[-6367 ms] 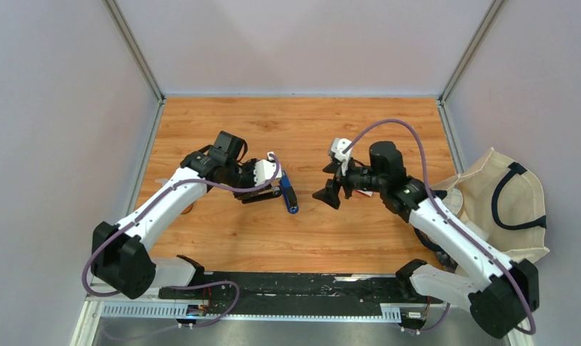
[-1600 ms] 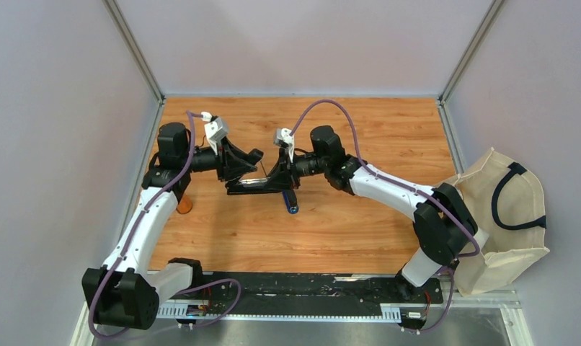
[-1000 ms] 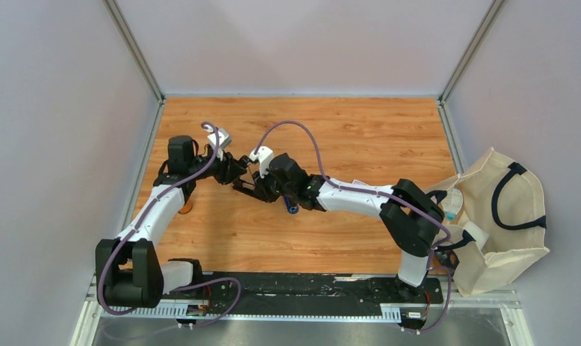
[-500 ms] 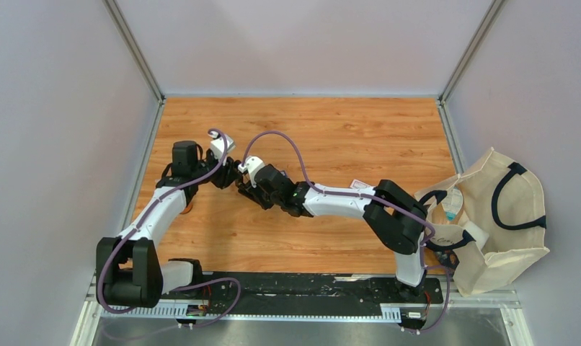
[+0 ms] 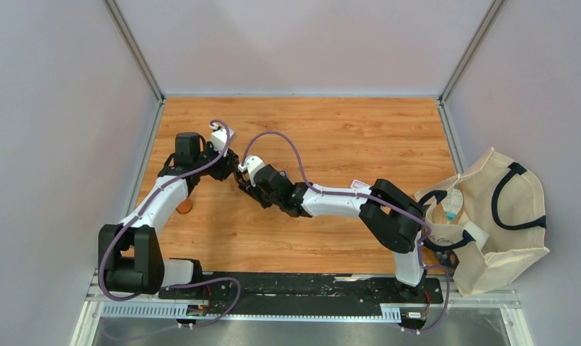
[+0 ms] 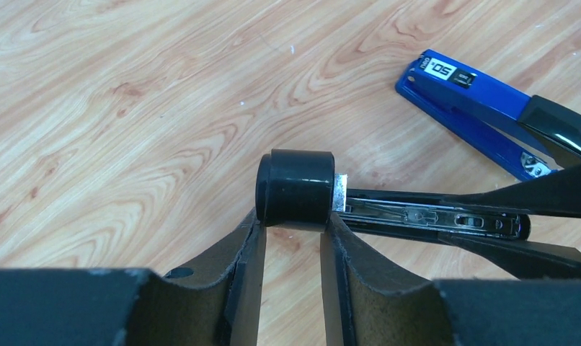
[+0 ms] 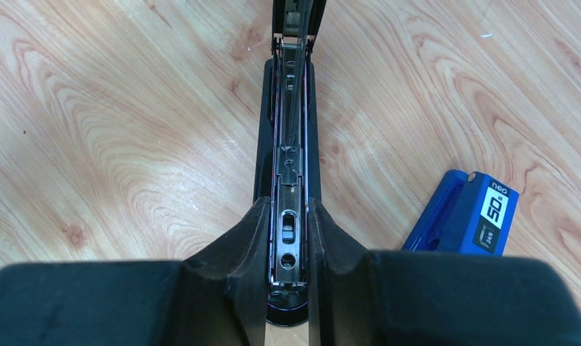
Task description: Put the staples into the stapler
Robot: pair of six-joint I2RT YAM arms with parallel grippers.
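Opened black stapler [image 7: 291, 144] spans the gap between both arms on the counter's [image 6: 129, 108] left half. The right hand [image 7: 289, 216] clamps its magazine rail, which points straight away from that hand. The left hand [image 6: 293, 220] pinches its rounded end. A blue stapler [image 6: 489, 108] lies nearby. The tote bag [image 5: 522, 238] holds indistinct items.

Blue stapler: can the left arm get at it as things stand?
Probably not straight away. The left gripper sits at the round end of the black stapler, which the right gripper clamps, and that stapler lies across the path to the blue stapler.
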